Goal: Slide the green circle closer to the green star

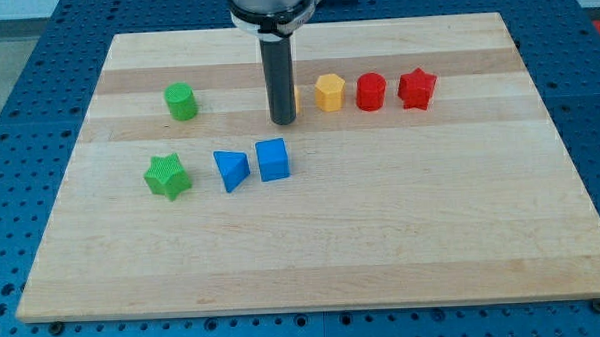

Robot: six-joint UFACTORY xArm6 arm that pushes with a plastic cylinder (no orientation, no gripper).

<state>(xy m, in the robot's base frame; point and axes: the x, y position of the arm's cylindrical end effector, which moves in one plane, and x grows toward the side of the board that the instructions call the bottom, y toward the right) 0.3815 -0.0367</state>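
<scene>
The green circle (182, 101) sits at the upper left of the wooden board (312, 238). The green star (167, 177) lies below it, a little to the left, with a gap between them. My tip (283, 120) rests on the board well to the right of the green circle, at about the same height in the view, and just above the blue cube (273, 159). The rod hides most of a yellow block (294, 95) behind it.
A blue triangle (231, 170) lies right of the green star, next to the blue cube. A row to the right of the rod holds a yellow hexagon (329, 91), a red circle (370, 91) and a red star (416, 87).
</scene>
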